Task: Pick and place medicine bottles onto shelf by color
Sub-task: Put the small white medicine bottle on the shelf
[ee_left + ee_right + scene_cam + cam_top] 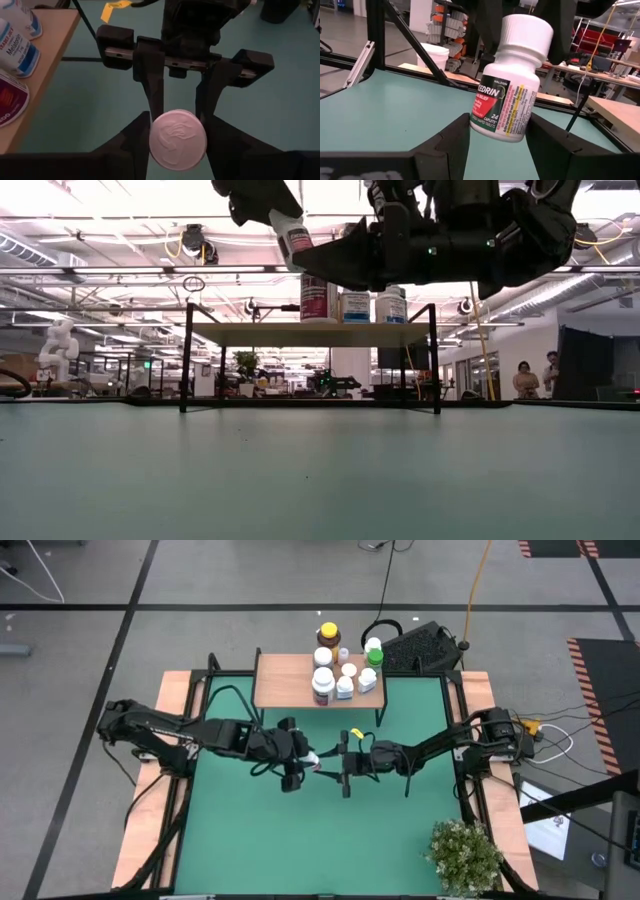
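A white medicine bottle [505,95] with a white cap and a red-and-yellow label hangs in the air above the green mat, between my two grippers at mid-table [313,757]. My left gripper [177,136] comes from the left and is shut on its cap end. My right gripper [500,142] comes from the right and is shut on its body. The shelf [285,680] stands at the far edge. Several white bottles [343,683], a green-capped one [375,658] and an amber, yellow-capped one [328,636] stand on its right part. My left gripper pinches the bottle's white cap [177,150] between its two fingers [137,137], slanting down from the table's left, the cap top facing its wrist. My right gripper has the lower labelled body [492,122] between its two fingers [455,142], level from the right. The bottle is lifted clear and tilted.
A leafy potted plant [465,855] stands at the near right corner. A black keyboard-like object [425,645] lies beyond the far edge. The shelf's black legs [185,355] stand on the mat. People [525,380] stand far off in the room.
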You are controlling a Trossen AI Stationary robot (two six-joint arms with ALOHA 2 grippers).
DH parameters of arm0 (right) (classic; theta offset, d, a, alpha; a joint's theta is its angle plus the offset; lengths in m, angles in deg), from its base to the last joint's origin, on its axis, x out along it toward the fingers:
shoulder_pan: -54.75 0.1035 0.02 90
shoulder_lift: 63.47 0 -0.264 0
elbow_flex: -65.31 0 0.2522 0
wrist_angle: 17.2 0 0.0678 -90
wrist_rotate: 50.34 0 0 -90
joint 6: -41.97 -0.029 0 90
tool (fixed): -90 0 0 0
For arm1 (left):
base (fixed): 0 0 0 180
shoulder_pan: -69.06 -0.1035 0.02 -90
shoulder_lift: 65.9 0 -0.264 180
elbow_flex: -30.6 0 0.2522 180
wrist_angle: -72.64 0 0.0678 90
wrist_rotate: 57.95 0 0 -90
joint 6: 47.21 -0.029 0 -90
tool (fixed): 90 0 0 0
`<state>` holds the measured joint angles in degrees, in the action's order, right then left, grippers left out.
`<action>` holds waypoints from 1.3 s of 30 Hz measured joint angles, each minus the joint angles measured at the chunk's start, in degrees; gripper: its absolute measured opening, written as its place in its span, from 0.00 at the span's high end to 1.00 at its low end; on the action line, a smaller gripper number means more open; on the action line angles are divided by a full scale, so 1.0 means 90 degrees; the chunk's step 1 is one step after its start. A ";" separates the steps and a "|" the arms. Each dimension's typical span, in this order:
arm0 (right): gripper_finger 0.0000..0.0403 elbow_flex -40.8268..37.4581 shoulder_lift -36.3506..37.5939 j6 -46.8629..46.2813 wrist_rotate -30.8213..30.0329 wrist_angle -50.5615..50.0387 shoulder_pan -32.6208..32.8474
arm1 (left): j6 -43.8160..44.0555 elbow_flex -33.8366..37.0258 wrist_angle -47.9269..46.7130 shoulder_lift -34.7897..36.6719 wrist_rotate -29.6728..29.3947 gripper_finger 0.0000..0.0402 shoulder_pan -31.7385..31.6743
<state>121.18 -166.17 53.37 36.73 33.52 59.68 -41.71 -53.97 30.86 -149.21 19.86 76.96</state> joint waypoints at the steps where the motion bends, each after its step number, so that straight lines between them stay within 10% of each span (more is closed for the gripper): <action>1: 0.57 0.0000 0.0000 -0.0004 -0.0006 -0.0019 0.0002 | 0.0002 0.0000 -0.0042 0.0000 0.0000 0.63 -0.0002; 20: 0.38 0.0002 0.0007 -0.1052 -0.1337 -0.1968 -0.0064 | 0.0693 -0.0032 -0.2094 0.0199 -0.0371 0.59 -0.0706; 39: 0.38 0.0000 0.0007 -0.1359 -0.1315 -0.2351 -0.0062 | 0.0102 -0.2169 -0.3862 0.0287 -0.0493 0.60 -0.1988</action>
<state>121.18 -166.10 41.14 24.90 12.37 59.13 -40.79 -73.48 -3.90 -146.63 15.42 59.07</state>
